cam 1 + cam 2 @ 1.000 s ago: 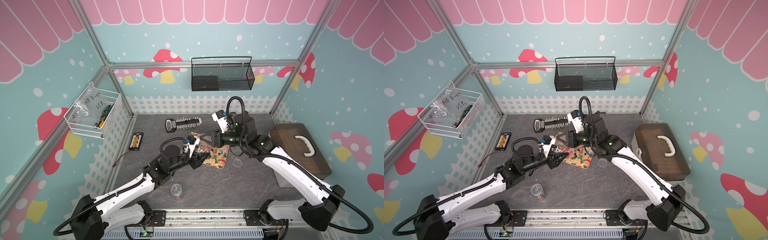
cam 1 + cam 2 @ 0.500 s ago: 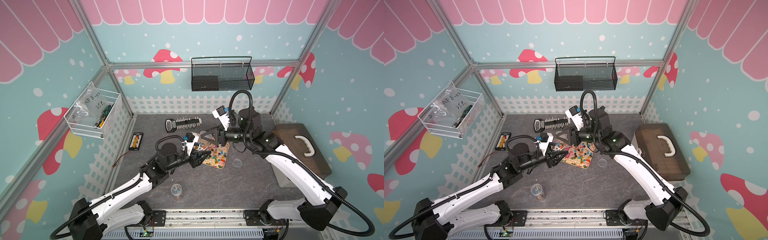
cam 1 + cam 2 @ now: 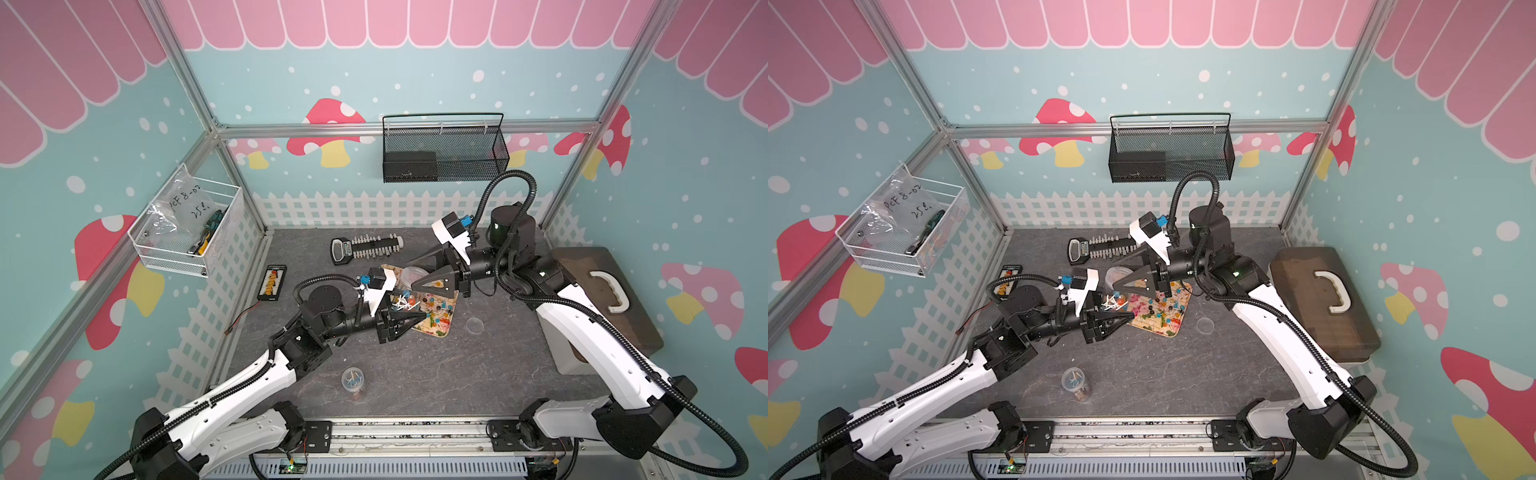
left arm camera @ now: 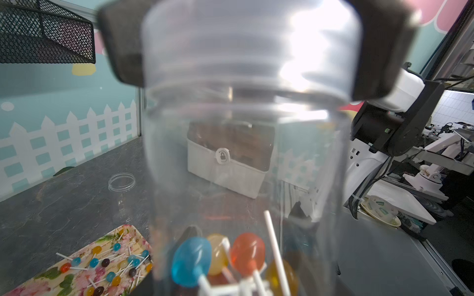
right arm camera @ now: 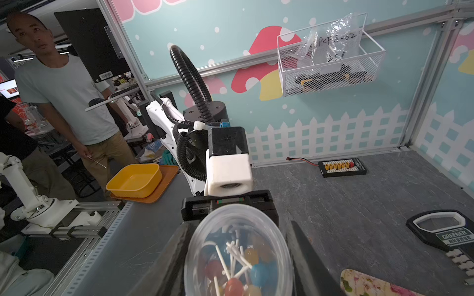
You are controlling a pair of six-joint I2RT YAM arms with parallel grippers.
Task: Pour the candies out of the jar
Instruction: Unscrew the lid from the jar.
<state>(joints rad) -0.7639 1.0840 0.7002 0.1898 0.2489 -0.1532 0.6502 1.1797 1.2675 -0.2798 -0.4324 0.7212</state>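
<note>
In a top view your left tool (image 3: 409,311) pinches the base end of the clear plastic jar (image 3: 402,296), its mouth lying between the spread fingers of your right tool (image 3: 412,276), and most tiny lollipop candies (image 3: 437,306) already lie on the floral tray (image 3: 434,332). In the left wrist view those black pads (image 4: 120,38) flank the threaded neck (image 4: 246,77), gripping or just clear I cannot tell, so a nudge could twist the jar loose. In the right wrist view a few sit inside; tip past the tray's rim and they scatter over the open grey counter (image 5: 359,205).

Left end effector (image 3: 409,311) holds the jar (image 3: 415,276) above the tray (image 3: 442,329); candies (image 3: 434,306) lie there.
</note>
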